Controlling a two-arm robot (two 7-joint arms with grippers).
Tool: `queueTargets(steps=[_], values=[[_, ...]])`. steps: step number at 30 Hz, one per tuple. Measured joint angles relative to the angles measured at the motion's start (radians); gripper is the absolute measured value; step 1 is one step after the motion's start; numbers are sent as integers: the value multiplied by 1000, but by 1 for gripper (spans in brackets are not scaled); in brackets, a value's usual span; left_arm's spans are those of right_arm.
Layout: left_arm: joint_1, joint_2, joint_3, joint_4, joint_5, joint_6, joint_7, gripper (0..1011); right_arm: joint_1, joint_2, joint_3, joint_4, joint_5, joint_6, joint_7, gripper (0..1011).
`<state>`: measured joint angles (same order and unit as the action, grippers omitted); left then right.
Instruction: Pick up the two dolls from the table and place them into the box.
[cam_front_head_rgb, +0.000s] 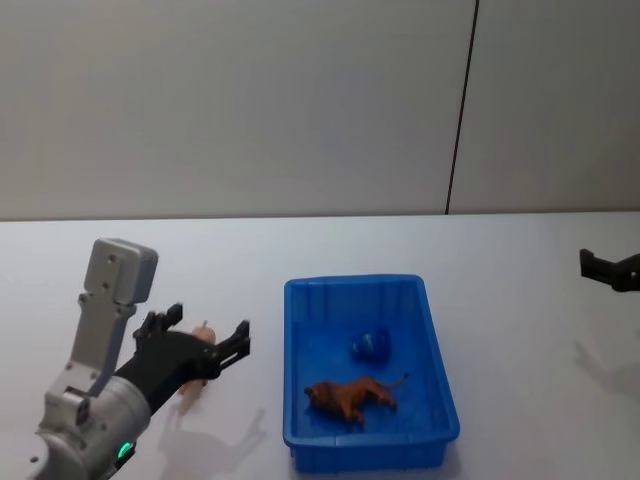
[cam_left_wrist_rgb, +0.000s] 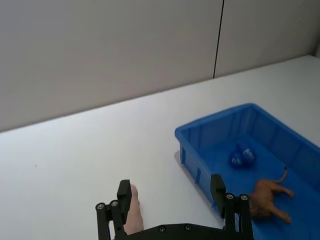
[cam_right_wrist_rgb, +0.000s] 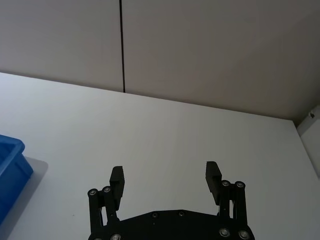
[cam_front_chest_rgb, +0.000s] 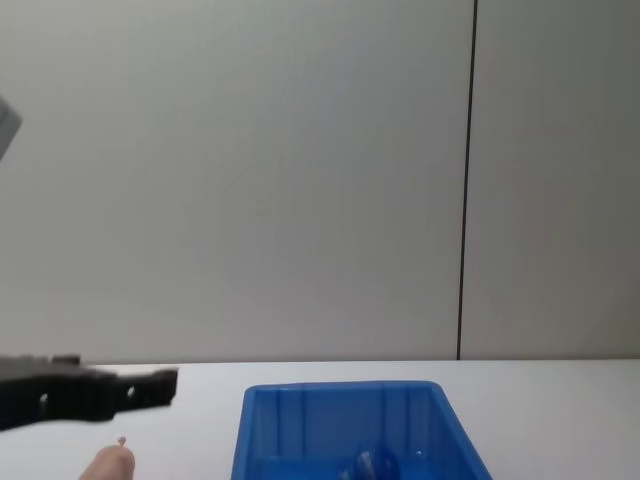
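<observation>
- Dolls are the matter here, 2 of them, and the left gripper (cam_front_head_rgb: 200, 345) is the tool at work: it hangs just above the peach-pink doll (cam_front_head_rgb: 195, 385) with its fingers spread wide and nothing between them.
- In the left wrist view the left gripper (cam_left_wrist_rgb: 172, 192) shows both black fingers (cam_left_wrist_rgb: 124, 192) apart, and the peach-pink doll (cam_left_wrist_rgb: 133, 217) lies under the one finger rather than in the middle of the gap.
- I judge that step 2 of the task is in hand: the reddish-brown doll (cam_front_head_rgb: 350, 397) already lies inside the box (cam_front_head_rgb: 435, 345), so only the pink one is left to pick.
- The next move, as I judge it, calls for a small shift sideways to centre the doll between the fingers, then a descent to the table (cam_front_head_rgb: 520, 290) and a closing; after that a lift and a short carry toward the box, which stands just beside.
- The peach-pink doll is small, pale and smooth, long in form, lying flat on the white table to the left of the box; in the chest view only its top (cam_front_chest_rgb: 108, 465) comes up at the lower edge.
- The reddish-brown doll (cam_left_wrist_rgb: 267, 197) is a shaggy animal with 4 legs and a thin tail, lying on its side near the front wall of the box.
- A small blue round object (cam_front_head_rgb: 372, 345) also lies in the box, behind the brown doll; what it is I cannot tell.
- The right gripper (cam_right_wrist_rgb: 165, 177) stays aside over bare table, well apart from the box, its fingers open and empty.
</observation>
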<state>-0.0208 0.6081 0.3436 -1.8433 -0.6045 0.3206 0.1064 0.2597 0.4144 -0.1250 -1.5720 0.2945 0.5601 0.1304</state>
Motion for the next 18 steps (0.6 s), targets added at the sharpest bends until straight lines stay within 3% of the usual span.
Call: queueTargets(steps=[9,18], values=[[-62,-9,-16,122,-29,56,-109,1001,-8,6,10,-4,9,-2,-24,1001],[-169,-56,-17,308,12,72,-247,1001,-13,9,16,-7,14,-3,-37,1001]])
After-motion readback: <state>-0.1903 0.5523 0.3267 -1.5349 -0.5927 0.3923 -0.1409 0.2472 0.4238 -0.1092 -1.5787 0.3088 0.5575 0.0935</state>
